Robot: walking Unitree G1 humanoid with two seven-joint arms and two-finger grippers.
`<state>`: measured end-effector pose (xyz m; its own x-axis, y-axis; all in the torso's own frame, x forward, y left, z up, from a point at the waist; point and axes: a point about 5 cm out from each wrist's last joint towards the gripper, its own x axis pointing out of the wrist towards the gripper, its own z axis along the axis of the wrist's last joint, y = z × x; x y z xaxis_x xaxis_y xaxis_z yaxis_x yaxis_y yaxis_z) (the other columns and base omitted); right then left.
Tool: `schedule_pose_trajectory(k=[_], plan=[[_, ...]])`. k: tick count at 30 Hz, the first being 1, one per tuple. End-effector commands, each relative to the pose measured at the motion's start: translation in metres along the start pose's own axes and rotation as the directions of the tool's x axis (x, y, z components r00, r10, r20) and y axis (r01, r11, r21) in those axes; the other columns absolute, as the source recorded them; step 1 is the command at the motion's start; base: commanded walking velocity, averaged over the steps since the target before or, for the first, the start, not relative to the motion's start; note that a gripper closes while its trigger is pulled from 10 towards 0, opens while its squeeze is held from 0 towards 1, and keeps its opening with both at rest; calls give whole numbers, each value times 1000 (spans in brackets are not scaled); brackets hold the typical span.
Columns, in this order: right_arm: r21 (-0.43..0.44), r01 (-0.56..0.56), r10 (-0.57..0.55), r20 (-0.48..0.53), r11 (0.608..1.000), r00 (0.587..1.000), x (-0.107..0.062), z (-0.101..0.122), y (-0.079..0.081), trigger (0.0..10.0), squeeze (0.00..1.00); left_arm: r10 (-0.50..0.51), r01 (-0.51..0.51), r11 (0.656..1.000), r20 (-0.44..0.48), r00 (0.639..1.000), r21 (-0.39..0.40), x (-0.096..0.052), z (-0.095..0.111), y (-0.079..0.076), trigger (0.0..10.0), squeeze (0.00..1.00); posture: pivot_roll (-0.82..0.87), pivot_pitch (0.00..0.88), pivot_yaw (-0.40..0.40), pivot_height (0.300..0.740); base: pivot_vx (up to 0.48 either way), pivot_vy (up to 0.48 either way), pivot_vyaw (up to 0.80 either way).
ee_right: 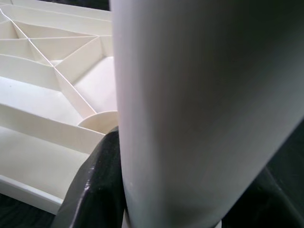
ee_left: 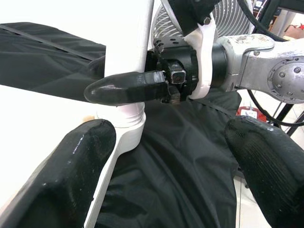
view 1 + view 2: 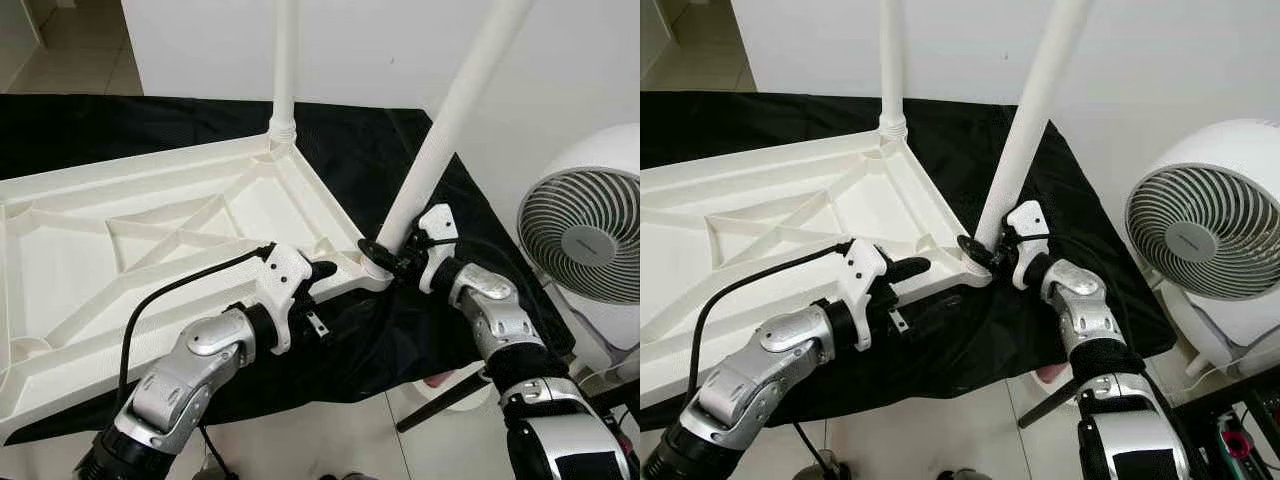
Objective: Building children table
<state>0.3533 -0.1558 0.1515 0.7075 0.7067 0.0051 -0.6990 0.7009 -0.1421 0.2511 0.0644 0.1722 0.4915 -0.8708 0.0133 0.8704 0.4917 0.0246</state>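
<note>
Left eye view shows you the white tabletop (image 3: 170,230) lying upside down on a black cloth (image 3: 420,320). One leg (image 3: 284,60) stands up at the far corner. Your right gripper (image 3: 385,258) is squeezed around the bottom of the near leg (image 3: 450,110), right where it goes into the near corner; this leg leans a little. Your left gripper (image 3: 322,272) sits at the tabletop's near edge, just beside that corner, with its fingers (image 2: 71,175) spread wide and holding nothing. A white fan (image 3: 585,230) stands on your right.
</note>
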Motion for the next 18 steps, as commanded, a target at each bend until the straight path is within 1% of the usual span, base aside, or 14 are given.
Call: schedule_pose_trajectory(k=[1, 2, 8, 9, 10, 11, 13, 15, 16, 17, 18], plan=[[0, -16, 16, -10, 1000, 1000, 1, -4, 1, 0, 0, -60, 60, 998, 1, 998, 2, 2, 1, -3, 10000, 0, 100, 88, -92, 740, 0, 0, 0], [13, -56, 56, -10, 998, 998, 2, -5, 4, 0, 0, -54, 54, 999, 1, 999, 1, 1, 1, -3, 10000, 0, 105, 92, -93, 740, 0, 0, 0], [11, -69, 69, -15, 998, 997, 1, -8, 3, 0, 0, -52, 52, 999, 1, 999, 1, 1, 2, -3, 10000, 0, 103, 93, -94, 740, 0, 0, 0], [10, -50, 50, -22, 999, 998, 0, -9, 1, 4039, 0, -52, 52, 999, 2, 999, 0, 1, 2, -3, 10000, 0, 101, 94, -94, 740, 0, 0, 0], [10, -50, 50, -22, 999, 998, 0, -9, 1, 4039, 0, -52, 52, 999, 2, 999, 0, 1, 2, -3, 10000, 0, 101, 94, -94, 740, 0, 0, 0], [29, -17, 17, -32, 999, 999, -1, -9, -2, 10000, 0, -51, 51, 999, 2, 999, 0, 1, 1, -3, 10000, 0, 100, 95, -95, 740, 0, 0, 0], [39, 33, -31, -41, 999, 999, -1, -9, -5, 10000, 0, -52, 52, 999, 2, 999, 0, 1, 1, -3, 10000, 0, 98, 96, -97, 740, 0, 0, 0], [35, 45, -44, -38, 998, 998, -1, -8, -6, 10000, 0, -52, 52, 999, 2, 999, 0, 0, 1, -3, 10000, 0, 98, 96, -97, 740, 0, 0, 0], [40, 99, -98, -35, 994, 995, 0, -6, -6, 10000, 0, -52, 52, 999, 3, 999, 0, 0, 2, -4, 10000, 0, 96, 98, -96, 740, 0, 0, 0], [40, 99, -98, -35, 994, 995, 0, -6, -6, 10000, 0, -52, 52, 999, 3, 999, 0, 0, 2, -4, 10000, 0, 96, 98, -96, 740, 0, 0, 0], [38, 141, -140, -30, 989, 990, 0, -5, -6, 10000, 0, -53, 53, 999, 3, 999, -2, 0, 2, -4, 10000, 0, 93, 100, -96, 740, 0, 0, 0]])
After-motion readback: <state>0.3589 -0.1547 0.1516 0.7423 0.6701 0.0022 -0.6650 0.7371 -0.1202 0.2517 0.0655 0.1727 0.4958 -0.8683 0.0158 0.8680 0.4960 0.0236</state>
